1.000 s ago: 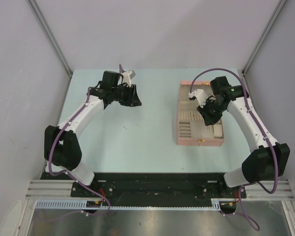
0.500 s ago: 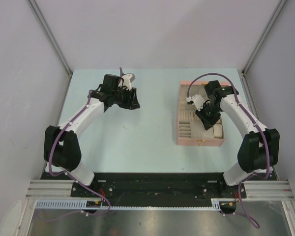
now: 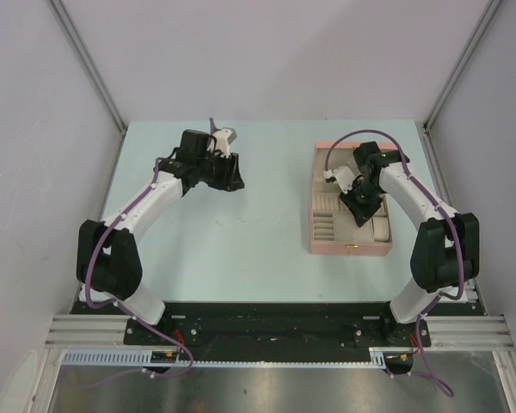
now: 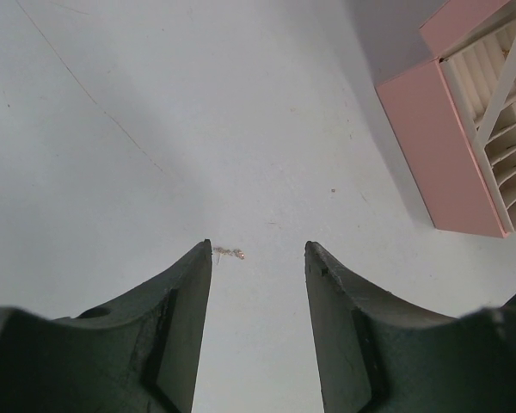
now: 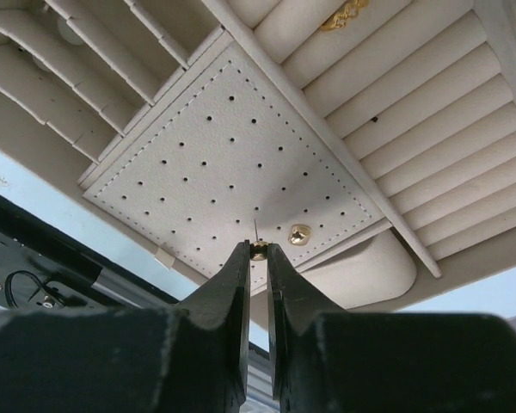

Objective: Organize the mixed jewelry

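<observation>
My left gripper (image 4: 258, 245) (image 3: 230, 175) stands open well above the table at the back left. A tiny gold jewelry piece (image 4: 229, 253) lies on the table beyond the tip of its left finger, not held. My right gripper (image 5: 258, 249) (image 3: 362, 203) hangs over the open pink box (image 3: 320, 225), shut on a small gold stud earring (image 5: 258, 252). The stud's pin points at the box's cream perforated pad (image 5: 215, 163). A second gold stud (image 5: 300, 234) sits in that pad. A gold piece (image 5: 342, 15) rests among the cream ring rolls.
The box's slotted compartments (image 4: 507, 146) show at the right edge of the left wrist view, its pink wall (image 4: 439, 146) facing the gripper. Grey walls enclose the pale blue table (image 3: 267, 241) on three sides.
The left jaws have opened a little wider and the gripper shifted slightly. The right arm has swung inward, bringing its gripper down over the box's pad with the stud still held.
</observation>
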`<state>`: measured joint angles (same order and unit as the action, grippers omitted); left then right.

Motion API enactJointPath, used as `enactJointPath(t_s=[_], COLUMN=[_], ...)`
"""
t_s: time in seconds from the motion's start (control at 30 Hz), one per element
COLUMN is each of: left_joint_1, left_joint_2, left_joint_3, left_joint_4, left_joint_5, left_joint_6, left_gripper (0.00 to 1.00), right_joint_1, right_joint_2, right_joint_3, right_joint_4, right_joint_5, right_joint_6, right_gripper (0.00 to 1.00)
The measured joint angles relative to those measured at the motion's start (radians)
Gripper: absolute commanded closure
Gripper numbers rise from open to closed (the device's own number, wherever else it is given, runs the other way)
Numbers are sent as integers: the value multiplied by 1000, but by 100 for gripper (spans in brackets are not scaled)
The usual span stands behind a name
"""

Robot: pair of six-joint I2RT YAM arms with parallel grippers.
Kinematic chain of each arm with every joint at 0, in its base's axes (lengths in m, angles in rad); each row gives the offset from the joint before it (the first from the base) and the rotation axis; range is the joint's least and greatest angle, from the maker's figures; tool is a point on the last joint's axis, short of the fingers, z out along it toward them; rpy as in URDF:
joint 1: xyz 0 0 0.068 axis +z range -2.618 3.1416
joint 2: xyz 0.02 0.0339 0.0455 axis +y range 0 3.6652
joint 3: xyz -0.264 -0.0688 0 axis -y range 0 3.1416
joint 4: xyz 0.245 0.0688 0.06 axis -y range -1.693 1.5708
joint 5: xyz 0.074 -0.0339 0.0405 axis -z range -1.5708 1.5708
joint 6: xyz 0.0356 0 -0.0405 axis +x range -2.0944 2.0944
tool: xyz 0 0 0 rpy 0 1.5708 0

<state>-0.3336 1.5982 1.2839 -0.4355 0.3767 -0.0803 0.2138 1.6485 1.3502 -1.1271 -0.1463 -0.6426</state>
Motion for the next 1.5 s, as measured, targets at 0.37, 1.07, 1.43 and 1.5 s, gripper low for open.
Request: enactJointPath(t_s=[0.37, 1.07, 1.43, 1.5], left_joint_1=[0, 0, 0, 0], left_joint_2=[0, 0, 0, 0], left_joint_3=[0, -12, -12, -12], left_joint_4=[0, 2, 3, 3], left_joint_5=[0, 0, 0, 1], left_joint_6=[4, 10, 10, 10], left_gripper=[47, 48, 48, 48], right_joint_1=[0, 1, 1, 2], right_joint_2=[24, 24, 24, 24], right_joint_3=[0, 0, 0, 0], right_joint_4=[17, 18, 17, 17], right_joint_5=[8, 6, 6, 6], right_joint_6=[3, 3, 3, 3], right_gripper=[100, 100, 100, 100])
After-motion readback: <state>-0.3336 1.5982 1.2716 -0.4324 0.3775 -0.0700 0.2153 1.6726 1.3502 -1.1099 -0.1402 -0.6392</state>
